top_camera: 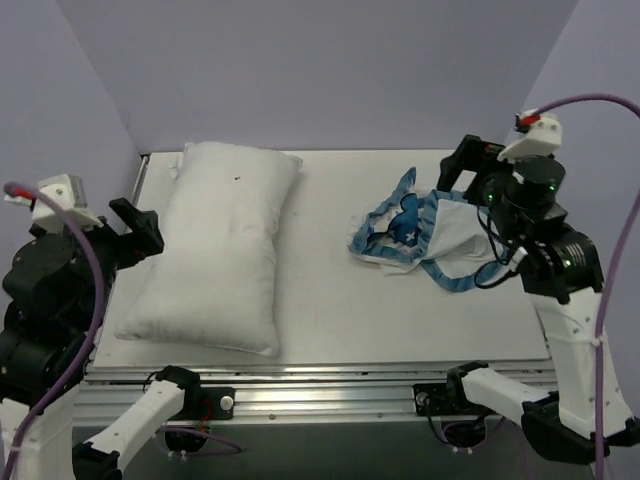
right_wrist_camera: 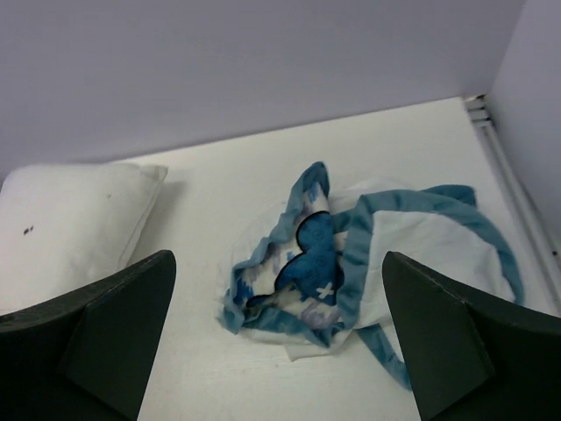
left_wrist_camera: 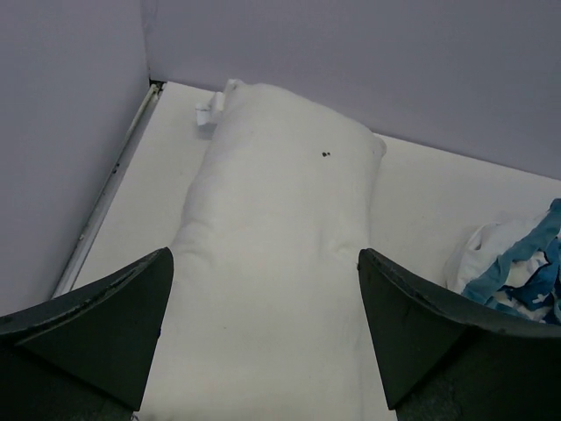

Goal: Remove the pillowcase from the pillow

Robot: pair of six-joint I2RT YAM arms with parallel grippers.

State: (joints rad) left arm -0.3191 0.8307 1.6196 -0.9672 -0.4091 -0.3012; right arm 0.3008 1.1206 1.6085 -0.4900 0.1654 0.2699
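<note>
The pillowcase is lying crumpled on the right of the white table, with its right edge hiding behind the right arm. The bare pillow is resting well apart on the left. The left gripper and right gripper are hovering, fingers spread, gripping nothing. Lilac walls are boxing it all in.

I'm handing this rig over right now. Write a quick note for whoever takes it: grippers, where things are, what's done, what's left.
Left gripper: open, empty, facing the plump plain white pillow.
Right gripper: open, empty, facing the crumpled blue-frilled patterned fabric pillowcase.
The pillow lies bare on the left of the white table, with the pillowcase apart on the right.
Done: case off.
Left: apparently nothing but parking the arms.
</note>
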